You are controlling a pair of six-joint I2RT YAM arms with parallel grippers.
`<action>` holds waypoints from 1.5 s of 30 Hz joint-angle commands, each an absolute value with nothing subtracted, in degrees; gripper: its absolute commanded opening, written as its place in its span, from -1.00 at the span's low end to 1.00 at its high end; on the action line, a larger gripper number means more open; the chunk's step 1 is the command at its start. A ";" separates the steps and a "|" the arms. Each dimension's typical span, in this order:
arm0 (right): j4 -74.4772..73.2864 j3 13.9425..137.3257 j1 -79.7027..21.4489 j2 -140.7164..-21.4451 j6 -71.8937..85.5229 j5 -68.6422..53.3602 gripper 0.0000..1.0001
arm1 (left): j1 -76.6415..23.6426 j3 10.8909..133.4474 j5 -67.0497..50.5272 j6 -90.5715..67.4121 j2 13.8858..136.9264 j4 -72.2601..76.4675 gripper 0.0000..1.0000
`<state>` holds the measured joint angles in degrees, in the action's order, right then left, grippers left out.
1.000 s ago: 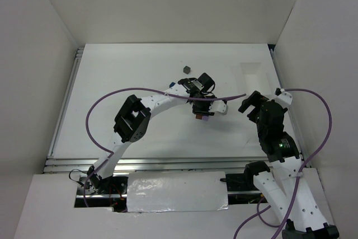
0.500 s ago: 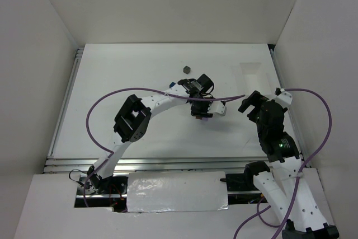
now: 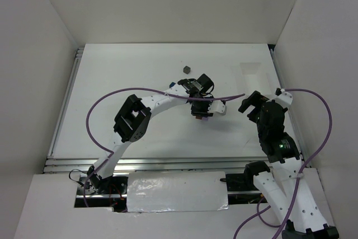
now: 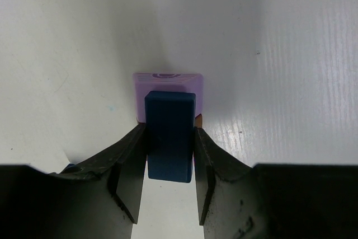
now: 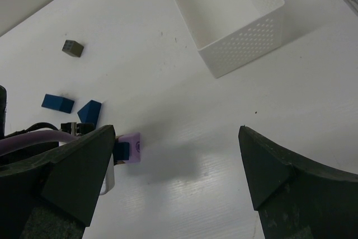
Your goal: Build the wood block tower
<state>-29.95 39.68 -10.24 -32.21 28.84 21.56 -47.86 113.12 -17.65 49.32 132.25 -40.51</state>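
Observation:
My left gripper (image 4: 170,134) is shut on a dark blue block (image 4: 170,136) and holds it over the near part of a lavender block (image 4: 168,81). A sliver of a brown-orange block (image 4: 198,118) shows beside it. I cannot tell whether the blue block touches the lavender one. In the top view the left gripper (image 3: 200,110) is at mid-table over the lavender block (image 3: 207,117). The right wrist view shows the lavender block (image 5: 131,148) with the blue block (image 5: 120,149) against it. My right gripper (image 5: 176,172) is open and empty, to the right of the stack.
A grey block (image 3: 185,69) lies farther back; it also shows in the right wrist view (image 5: 72,48). Two loose blue blocks (image 5: 57,103) (image 5: 89,111) lie behind the left gripper. A white perforated tray (image 5: 246,40) stands at the back right.
My left gripper has sunk slightly with the blue block in it. The right arm has barely moved.

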 commanded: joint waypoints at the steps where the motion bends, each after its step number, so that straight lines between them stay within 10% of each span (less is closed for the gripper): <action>1: -26.72 38.85 -10.02 -31.55 28.13 21.10 0.99 | -47.64 114.70 -19.25 48.96 131.75 -40.08 -0.09; 45: -26.90 38.67 -10.02 -31.12 28.04 21.09 0.99 | -48.60 114.08 -18.28 49.04 132.45 -38.50 0.23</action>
<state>-29.54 38.96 -10.24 -31.92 28.64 20.75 -48.27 113.14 -16.64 49.15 132.25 -38.68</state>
